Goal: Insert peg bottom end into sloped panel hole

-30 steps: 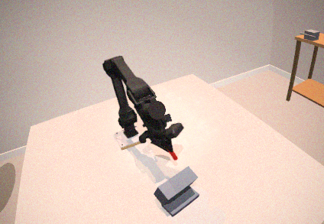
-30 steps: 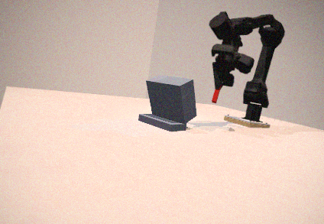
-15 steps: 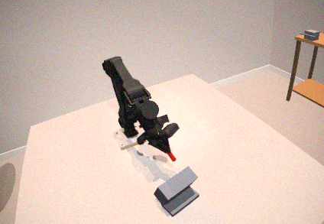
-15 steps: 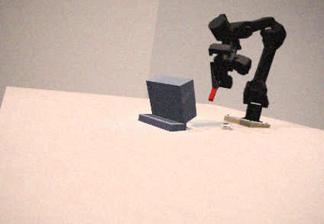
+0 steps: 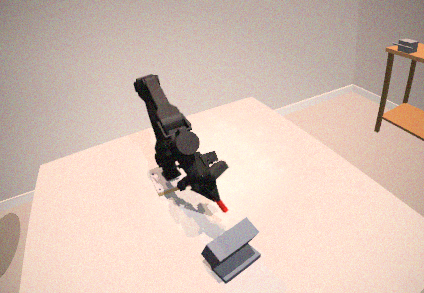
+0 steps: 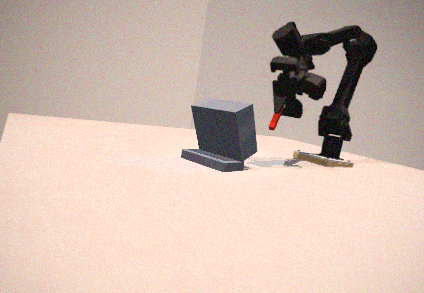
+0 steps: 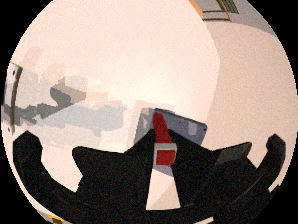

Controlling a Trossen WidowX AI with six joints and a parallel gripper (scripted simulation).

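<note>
The red peg [image 5: 222, 206] [image 6: 274, 120] [image 7: 160, 127] is held in the air, tilted, its lower end leaning towards the panel block. Its near end looks square in the wrist view. My gripper [image 5: 218, 199] [image 6: 281, 110] [image 7: 163, 144] is shut on the peg, above the table and on the robot's side of the block. The grey sloped panel block [image 5: 232, 240] [image 6: 222, 130] [image 7: 188, 128] stands on the table, apart from the peg. Its hole cannot be made out; the fingers and peg hide part of the block in the wrist view.
The arm's base plate [image 5: 160, 188] [image 6: 325, 161] lies behind the gripper. The block's low foot [image 5: 235, 266] [image 6: 212, 160] sticks out on the side away from the robot. A wooden shelf [image 5: 407, 119] stands off the table at the far right of the top view.
</note>
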